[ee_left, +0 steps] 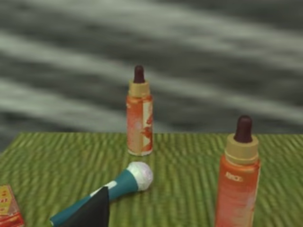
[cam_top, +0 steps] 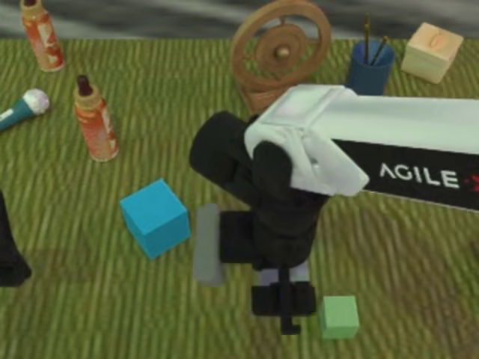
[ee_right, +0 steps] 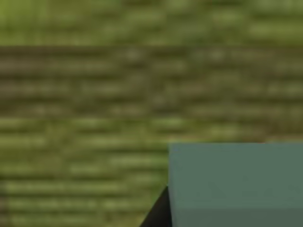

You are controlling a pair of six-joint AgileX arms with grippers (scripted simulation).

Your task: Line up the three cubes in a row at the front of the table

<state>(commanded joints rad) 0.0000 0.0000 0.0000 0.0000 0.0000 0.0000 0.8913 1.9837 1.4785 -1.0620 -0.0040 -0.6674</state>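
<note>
At the top view's far left edge, the left arm (cam_top: pixel 9 254) sits parked, only a dark part showing; whether its gripper is spread I cannot tell. Its wrist view alone shows two orange bottles (ee_left: pixel 140 113) and a teal microphone (ee_left: pixel 106 191) against a grey backdrop. Left of centre on the tabletop (cam_top: pixel 75 314) sits the cyan-blue cube (cam_top: pixel 155 217), turned corner-forward. Beside it the right gripper (cam_top: pixel 281 288) points down near the front edge, pinching the grey-blue cube (cam_top: pixel 283 274), which only the right wrist view (ee_right: pixel 236 184) shows up close. Just right lies the light green cube (cam_top: pixel 339 316). The arm reads "AGILE".
</note>
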